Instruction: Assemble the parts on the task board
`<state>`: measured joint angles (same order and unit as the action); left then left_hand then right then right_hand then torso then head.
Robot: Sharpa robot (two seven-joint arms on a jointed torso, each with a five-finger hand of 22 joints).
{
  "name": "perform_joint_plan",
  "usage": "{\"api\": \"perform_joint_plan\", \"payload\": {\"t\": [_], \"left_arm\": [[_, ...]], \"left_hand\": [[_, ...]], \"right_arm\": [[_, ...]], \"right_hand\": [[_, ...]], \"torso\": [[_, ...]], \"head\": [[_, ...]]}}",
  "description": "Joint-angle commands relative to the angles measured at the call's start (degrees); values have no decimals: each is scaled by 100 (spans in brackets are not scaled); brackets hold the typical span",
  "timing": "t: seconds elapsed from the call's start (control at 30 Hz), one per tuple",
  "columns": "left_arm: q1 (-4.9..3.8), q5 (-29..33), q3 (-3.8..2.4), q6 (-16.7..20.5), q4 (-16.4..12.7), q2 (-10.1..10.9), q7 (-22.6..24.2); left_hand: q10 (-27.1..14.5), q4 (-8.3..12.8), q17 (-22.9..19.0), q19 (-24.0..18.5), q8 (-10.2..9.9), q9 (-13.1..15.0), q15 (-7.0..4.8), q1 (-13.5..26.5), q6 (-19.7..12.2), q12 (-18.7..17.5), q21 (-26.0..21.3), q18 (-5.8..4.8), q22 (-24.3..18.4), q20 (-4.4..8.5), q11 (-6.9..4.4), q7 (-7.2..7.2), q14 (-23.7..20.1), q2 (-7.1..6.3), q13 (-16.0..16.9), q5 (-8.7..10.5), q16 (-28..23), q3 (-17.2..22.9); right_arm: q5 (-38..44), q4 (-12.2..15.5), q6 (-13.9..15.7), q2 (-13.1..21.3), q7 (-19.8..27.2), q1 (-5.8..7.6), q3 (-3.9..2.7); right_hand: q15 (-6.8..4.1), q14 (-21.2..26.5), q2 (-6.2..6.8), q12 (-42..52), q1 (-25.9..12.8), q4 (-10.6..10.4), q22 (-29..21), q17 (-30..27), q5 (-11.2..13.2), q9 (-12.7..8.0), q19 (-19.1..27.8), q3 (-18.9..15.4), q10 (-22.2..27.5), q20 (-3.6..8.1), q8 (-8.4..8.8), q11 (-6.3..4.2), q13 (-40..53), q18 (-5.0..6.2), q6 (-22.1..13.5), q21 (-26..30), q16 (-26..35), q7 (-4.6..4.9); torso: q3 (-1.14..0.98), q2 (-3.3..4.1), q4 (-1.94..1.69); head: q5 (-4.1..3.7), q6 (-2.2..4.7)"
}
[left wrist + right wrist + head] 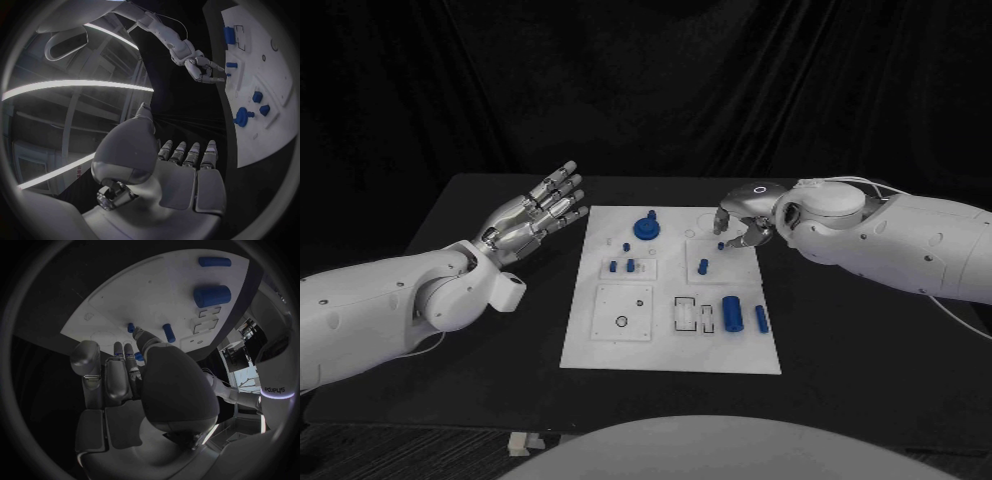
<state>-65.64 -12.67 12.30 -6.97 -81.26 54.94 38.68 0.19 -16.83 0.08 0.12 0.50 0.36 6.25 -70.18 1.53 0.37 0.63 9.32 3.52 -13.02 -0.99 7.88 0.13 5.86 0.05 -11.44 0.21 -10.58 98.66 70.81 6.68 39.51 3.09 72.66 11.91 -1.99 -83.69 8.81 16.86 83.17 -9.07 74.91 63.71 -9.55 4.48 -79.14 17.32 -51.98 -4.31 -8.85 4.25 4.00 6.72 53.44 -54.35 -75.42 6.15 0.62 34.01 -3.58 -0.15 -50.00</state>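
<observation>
The white task board lies in the middle of the black table. On it are a blue knob, two small blue pieces, a short peg, a thick blue cylinder and a thin one. My right hand hangs over the board's far right corner with its fingers curled down, not yet holding the small blue part at the fingertips; that small blue part still stands on the board. My left hand is raised beside the board's far left corner, flat, fingers spread, holding nothing.
Outlined recesses and a small ring mark the board's near half. Bare black table surrounds the board on both sides and in front. A black curtain closes off the back.
</observation>
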Motion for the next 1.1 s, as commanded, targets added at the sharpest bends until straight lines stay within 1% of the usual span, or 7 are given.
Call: {"api": "perform_joint_plan", "payload": {"t": [0.03,0.5,0.57,0.6,0.67,0.97,1.1], "left_arm": [[8,66,-5,-101,-29,10,618],[12,66,-5,-170,-19,-6,562],[13,66,-5,-169,-17,-9,564],[13,66,-5,-168,-16,-10,565],[14,65,-5,-167,-16,-11,568],[17,65,-5,-175,-2,-20,568],[18,65,-5,-193,8,-31,566]], "left_hand": [[-19,8,-8,6,-13,2,40,-21,15,-37,-19,92,-10,-27,55,-89,-13,63,-5,-65,-21,-48],[-19,28,-8,12,-6,9,68,-224,60,-37,-15,91,-2,-60,126,-129,-13,170,-5,-297,-21,-83],[-19,28,-8,14,-3,12,82,-263,74,-37,-14,91,3,-81,150,-182,-13,204,-5,-336,-21,-93],[-19,33,-8,17,0,15,95,-323,87,-37,-13,92,2,-97,177,-312,-13,235,-5,-399,-21,-118],[-19,42,-8,19,6,20,103,-384,116,-37,-12,93,5,-105,194,-392,-13,258,-5,-482,-21,-133],[-14,66,-8,29,15,28,145,-544,161,-35,-5,95,33,-149,255,-496,-13,316,-3,-663,-21,-157],[-11,71,-8,31,15,28,161,-573,165,-33,-3,95,41,-165,271,-504,-13,329,-1,-687,-21,-160]], "right_arm": [[56,-58,225,-31,66,-37,-4],[57,-266,294,-162,167,-151,-4],[57,-304,297,-183,186,-167,-4],[57,-323,298,-193,195,-174,-4],[57,-349,299,-207,210,-186,-4],[57,-445,283,-259,260,-249,-4],[57,-491,285,-283,279,-279,-4]], "right_hand": [[2,-4,-24,15,22,28,483,9,-50,15,-46,43,-59,15,-45,-2,-11,-6,62,-2,-24,18],[-3,-26,-24,10,-5,44,524,52,-88,63,-82,126,-233,22,-77,-8,-20,-20,203,-68,-54,33],[-2,-30,-24,7,-10,45,529,63,-110,68,-85,140,-257,23,-78,-4,-21,-21,216,-74,-61,37],[-1,-31,-23,7,-11,46,531,67,-115,70,-87,144,-266,23,-78,-3,-21,-22,220,-79,-63,38],[1,-36,-20,6,-20,46,541,80,-123,76,-96,157,-298,23,-80,-3,-21,-27,235,-100,-71,47],[7,-43,-8,-4,-40,55,570,86,-149,98,-119,216,-424,20,-76,-3,-21,-39,272,-155,-77,64],[14,-46,11,-81,-19,108,595,87,-364,128,-129,355,-525,13,-65,1,-32,-43,316,-167,-80,76]], "torso": [[2,0,-1],[9,-10,0],[10,-10,0],[10,-10,-1],[10,-10,-2],[12,-11,-2],[13,-13,-1]], "head": [[-25,0],[-51,0],[-53,0],[-57,0],[-62,0],[-54,0],[-42,0]]}}
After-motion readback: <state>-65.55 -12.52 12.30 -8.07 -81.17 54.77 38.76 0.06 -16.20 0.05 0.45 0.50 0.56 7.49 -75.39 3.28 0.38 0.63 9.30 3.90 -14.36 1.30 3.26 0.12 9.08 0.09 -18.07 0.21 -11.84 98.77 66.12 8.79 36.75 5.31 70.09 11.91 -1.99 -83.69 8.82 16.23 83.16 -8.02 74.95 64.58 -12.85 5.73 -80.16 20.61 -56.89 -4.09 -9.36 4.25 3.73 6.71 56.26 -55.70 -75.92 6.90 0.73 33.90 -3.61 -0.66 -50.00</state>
